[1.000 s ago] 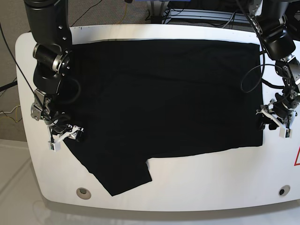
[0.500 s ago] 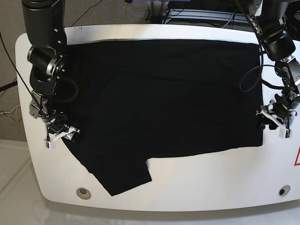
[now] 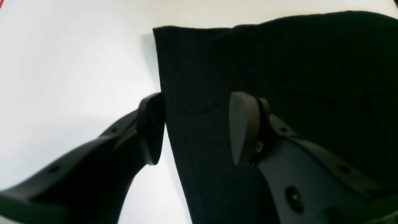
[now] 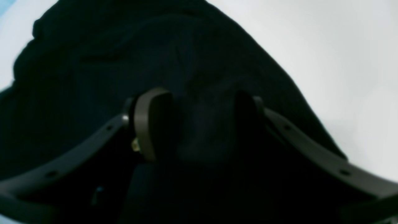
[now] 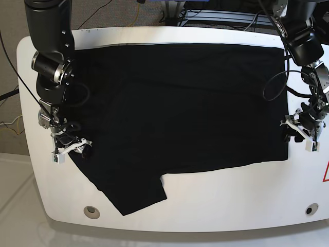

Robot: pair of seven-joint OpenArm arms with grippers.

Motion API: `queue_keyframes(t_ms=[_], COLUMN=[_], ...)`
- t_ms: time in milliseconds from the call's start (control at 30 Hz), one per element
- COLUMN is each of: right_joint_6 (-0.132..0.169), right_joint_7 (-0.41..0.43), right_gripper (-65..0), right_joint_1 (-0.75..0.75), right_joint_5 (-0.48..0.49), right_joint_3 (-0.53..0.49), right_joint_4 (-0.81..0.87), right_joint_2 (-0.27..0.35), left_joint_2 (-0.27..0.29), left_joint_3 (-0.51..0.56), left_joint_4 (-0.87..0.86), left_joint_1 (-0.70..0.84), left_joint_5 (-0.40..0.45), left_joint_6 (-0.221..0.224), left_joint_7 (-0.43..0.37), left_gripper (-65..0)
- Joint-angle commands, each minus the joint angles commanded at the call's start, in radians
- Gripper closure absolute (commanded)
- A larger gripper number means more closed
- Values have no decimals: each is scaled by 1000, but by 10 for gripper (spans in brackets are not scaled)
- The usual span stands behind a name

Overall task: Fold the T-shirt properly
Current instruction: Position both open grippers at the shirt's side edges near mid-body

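Note:
The black T-shirt (image 5: 175, 108) lies spread flat on the white table (image 5: 231, 195), with one sleeve (image 5: 133, 193) pointing toward the front edge. My left gripper (image 5: 299, 136) sits at the shirt's right edge. In the left wrist view it (image 3: 197, 127) is open, one finger (image 3: 150, 127) on bare table and the other (image 3: 244, 127) over the cloth (image 3: 279, 62). My right gripper (image 5: 72, 151) is at the shirt's left edge near the sleeve. Seen from the right wrist camera it (image 4: 199, 121) is open and straddles a raised bit of cloth (image 4: 124, 56).
The table has a round hole near each front corner (image 5: 91, 210) (image 5: 309, 210) and a red mark (image 5: 326, 172) at its right edge. Cables and a metal frame (image 5: 221, 15) lie behind the table. The floor drops off past the front edge.
The arm on the base view's left swung its gripper slightly outward and down, then settled at the shirt's left edge. The other arm has hardly moved.

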Motion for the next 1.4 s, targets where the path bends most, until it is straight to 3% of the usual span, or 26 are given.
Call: queue_keyframes(t_ms=[200, 333, 533, 733, 800, 1133, 1400], right_joint_6=[8, 40, 33, 16, 16, 29, 23], right_joint_7=[-131, -266, -224, -72, -64, -152, -179], right_gripper=[-338, -341, -341, -342, -342, -343, -343], right_joint_1=[0, 11, 15, 30, 31, 30, 25], right_joint_5=[6, 17, 13, 8, 8, 17, 33], right_joint_3=[-53, -84, -64, -28, -16, 52, 33], right_joint_4=[55, 116, 119, 79, 81, 174, 196], right_joint_2=[3, 5, 5, 1, 2, 1, 8], left_joint_2=[-3, -5, -5, -1, -1, -2, 8], left_joint_3=[2, 4, 2, 2, 2, 2, 16], left_joint_4=[-1, -4, -5, 5, 6, 8, 18], left_joint_1=[-10, -22, -19, -12, -12, -2, -2], left_joint_5=[1, 2, -1, -8, -8, -7, -18], left_joint_6=[-1, 3, 8, 13, 13, 10, 8], left_joint_7=[-4, -10, -14, -17, -17, -13, -8], left_gripper=[-308, -312, -312, -314, -314, -314, -313])
